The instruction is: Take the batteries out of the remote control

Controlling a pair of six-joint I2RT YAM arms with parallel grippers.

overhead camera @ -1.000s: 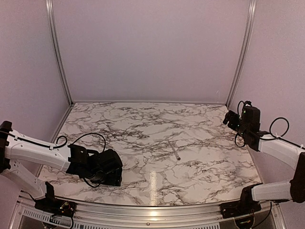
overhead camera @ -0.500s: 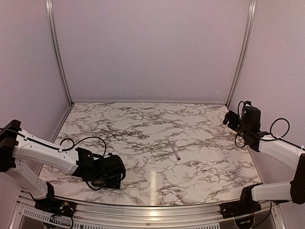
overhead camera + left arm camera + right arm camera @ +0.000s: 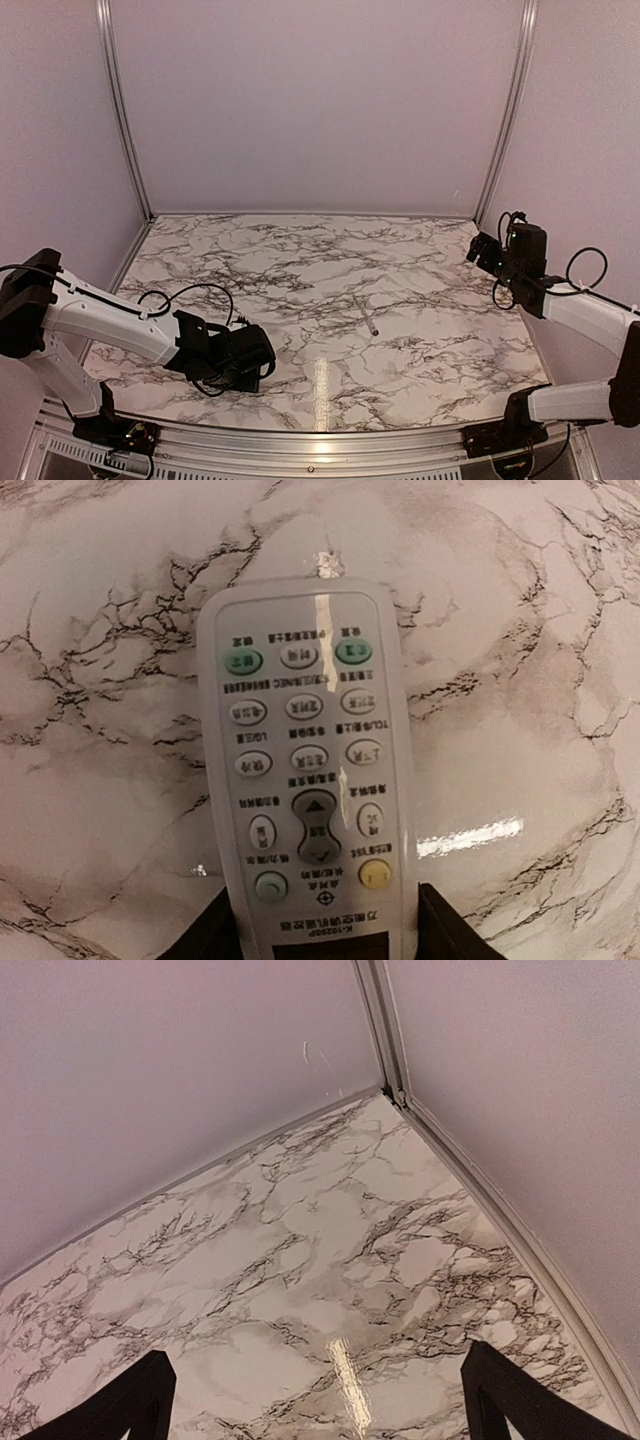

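Your left arm (image 3: pixel 110 322) has swung right along the near edge | marble table (image 3: pixel 420 310) bears the remote control (image 3: pixel 305 780), buttons up | left gripper (image 3: pixel 328 935) low, fingers (image 3: pixel 215 935) flanking its end, you cannot tell if pinching | right gripper (image 3: pixel 315 1400) aloft, spread wide, empty

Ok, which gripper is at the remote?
The left gripper: its fingers flank the remote control at one end. The right gripper hangs open, far from it.
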